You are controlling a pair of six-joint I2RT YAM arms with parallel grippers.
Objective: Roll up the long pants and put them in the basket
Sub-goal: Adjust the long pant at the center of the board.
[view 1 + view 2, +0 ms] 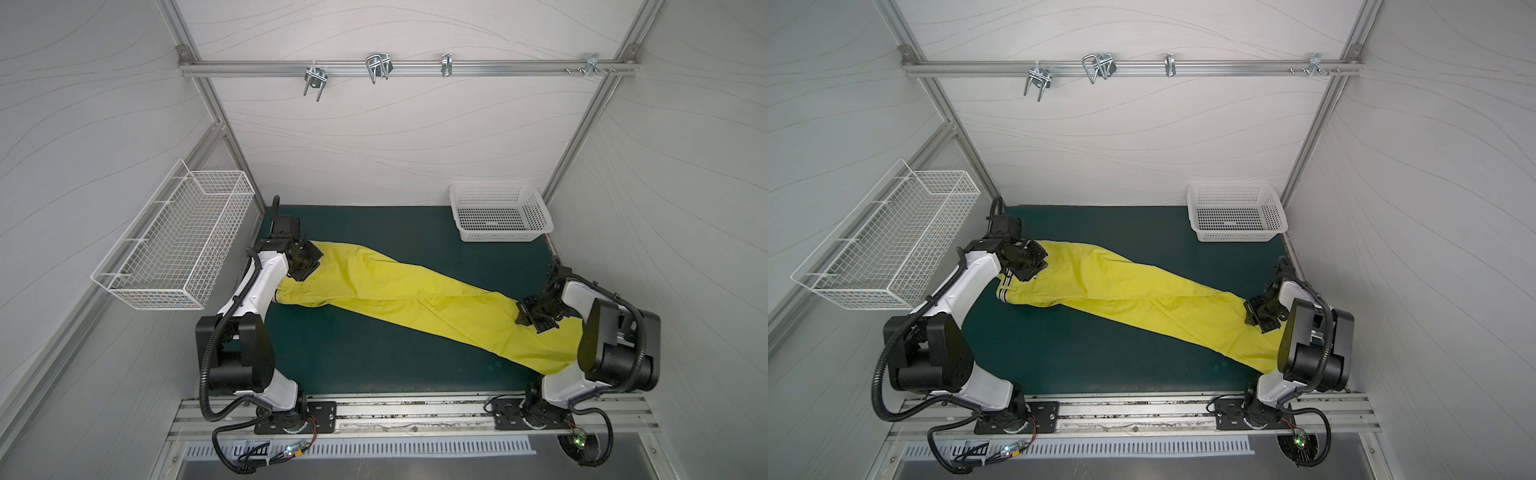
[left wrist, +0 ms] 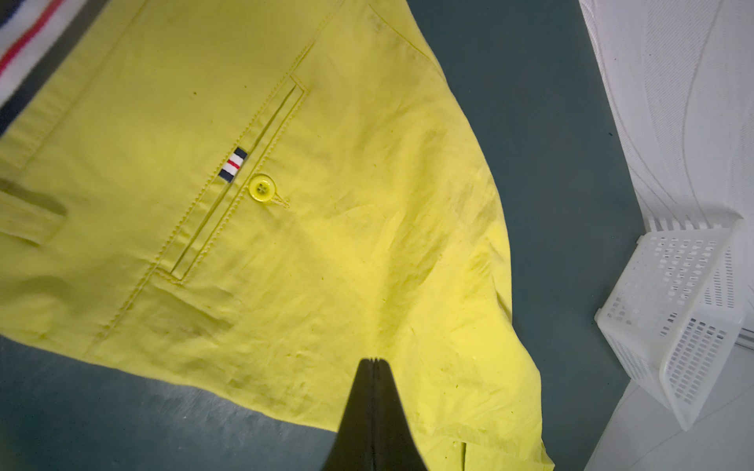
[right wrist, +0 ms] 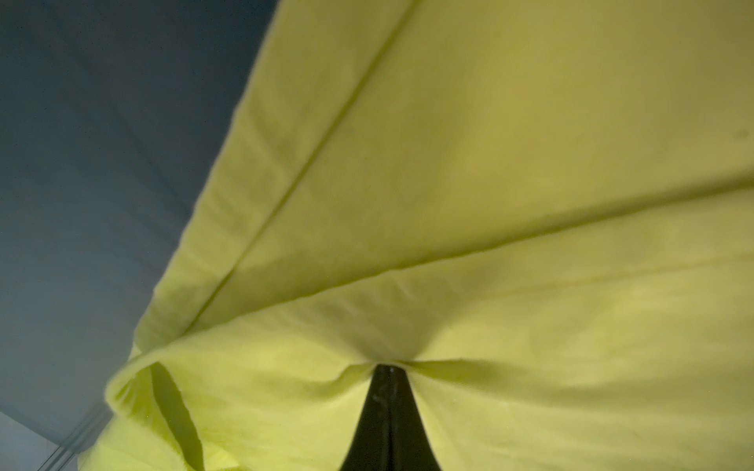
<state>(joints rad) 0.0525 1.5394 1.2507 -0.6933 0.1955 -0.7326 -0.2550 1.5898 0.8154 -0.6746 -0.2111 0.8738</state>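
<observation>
Right gripper (image 3: 385,368) pinches long pants (image 1: 415,299) near cuff; left gripper (image 2: 373,361) closed beside waist.

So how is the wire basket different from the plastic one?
The wire basket hangs on the side wall, while the plastic basket sits on the green table. The wire basket is made of thin crossed wires with square gaps, but the plastic basket has solid walls dotted with small holes. The wire basket is long and narrow, and the plastic basket is wider with slanted sides. Both are white.
</observation>
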